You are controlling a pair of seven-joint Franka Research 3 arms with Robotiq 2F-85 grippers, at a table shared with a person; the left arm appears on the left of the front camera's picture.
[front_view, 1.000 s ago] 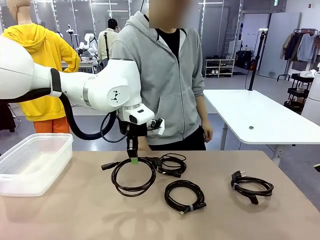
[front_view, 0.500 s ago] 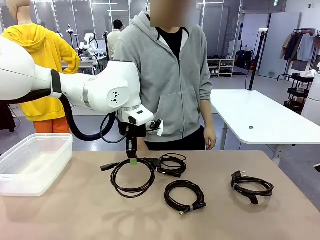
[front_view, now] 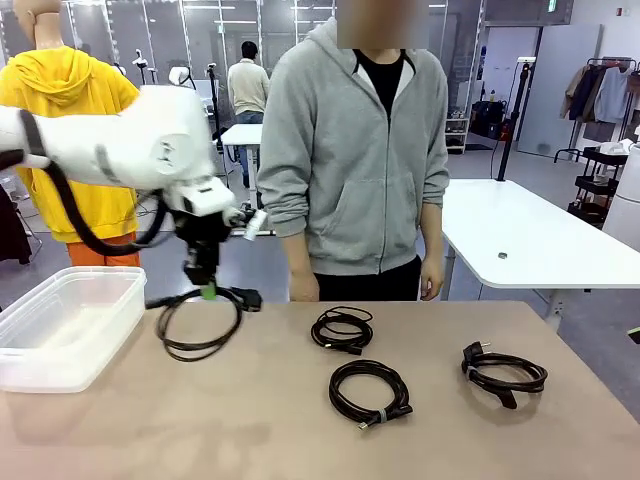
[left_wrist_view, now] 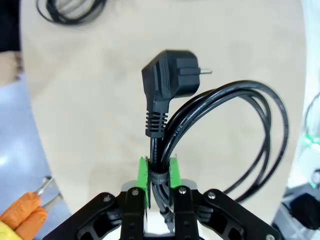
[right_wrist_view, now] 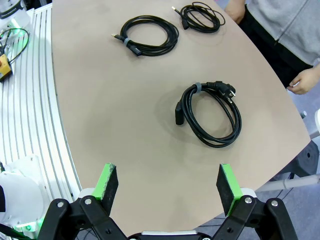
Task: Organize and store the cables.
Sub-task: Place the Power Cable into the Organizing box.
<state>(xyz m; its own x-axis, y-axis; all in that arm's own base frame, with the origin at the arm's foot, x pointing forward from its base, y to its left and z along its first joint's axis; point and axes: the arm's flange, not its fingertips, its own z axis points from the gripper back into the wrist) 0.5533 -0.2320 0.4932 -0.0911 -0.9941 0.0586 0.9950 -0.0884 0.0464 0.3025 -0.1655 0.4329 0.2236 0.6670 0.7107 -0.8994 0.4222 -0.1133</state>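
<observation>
Right hand (right_wrist_view: 163, 182) wide open, nothing in it, hovering above the near right part of the counter (front_view: 250, 430). Three cables lie flat. The near-middle coil (front_view: 370, 392) has a pale tie, the right coil (front_view: 503, 373) has a plug on its top, and the small far-middle coil (front_view: 342, 329) sits close to the far edge. The two middle coils are close together; the right one is well apart from them.

Left hand (front_view: 207, 292) is at the far left, pads clamped on the bundled top of a fourth coil (front_view: 200, 322). Its loop hangs below the hand and its plug (left_wrist_view: 167, 82) sticks up past the fingertips. The loop looks to be off the surface, though I can't be sure. The clear bin (front_view: 110, 340) is just left of it and looks empty.

Step, as I judge it: carrying the first cable to the bin, three left to fetch. The next move calls for travel left with enough height for the hanging loop to clear the bin rim, then a release over the middle.

Room: bare counter between the bin and the other coils, so the path is free. The bin sits at the left edge. A person (front_view: 360, 160) stands at the far edge, right of the carried coil and out of the way.
</observation>
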